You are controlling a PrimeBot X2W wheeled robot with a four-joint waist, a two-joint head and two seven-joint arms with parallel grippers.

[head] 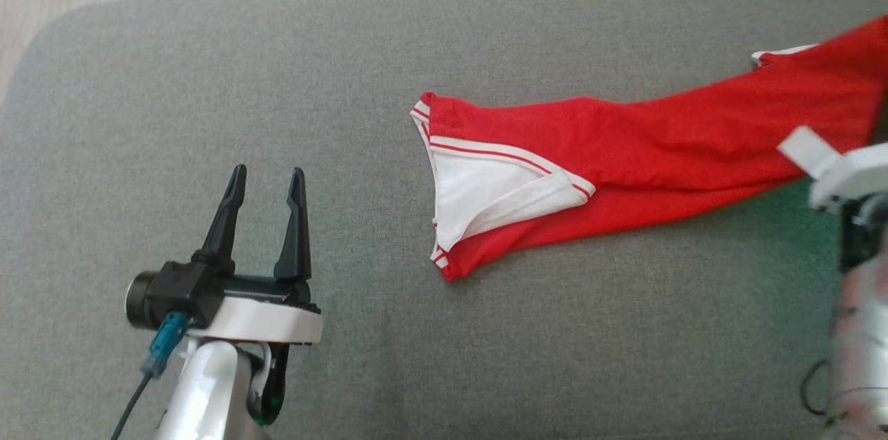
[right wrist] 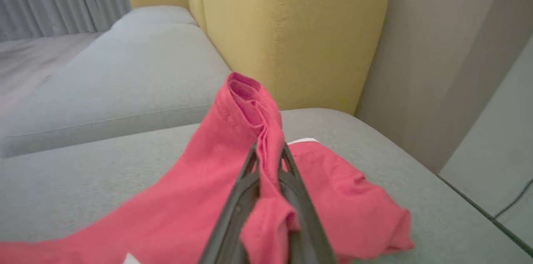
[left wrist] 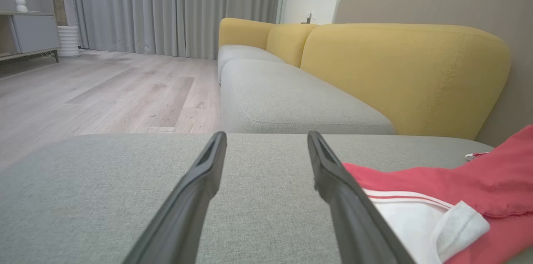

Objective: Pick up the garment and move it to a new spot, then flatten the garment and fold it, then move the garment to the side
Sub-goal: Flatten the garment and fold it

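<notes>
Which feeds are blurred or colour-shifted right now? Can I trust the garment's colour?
Head view: right forearm blurred, greenish cast on the sofa cushion beside it; left gripper and red garment crisp. Right wrist view: soft overall, garment washed to pink. Left wrist view: sharp, evenly lit, garment slightly paler.

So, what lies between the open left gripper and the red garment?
Nothing but sofa: the head view shows a bare stretch of grey cushion between the left gripper and the garment, which are apart.

Garment (head: 624, 148) on cushion (head: 347, 44), right of left gripper (head: 268, 173)
</notes>
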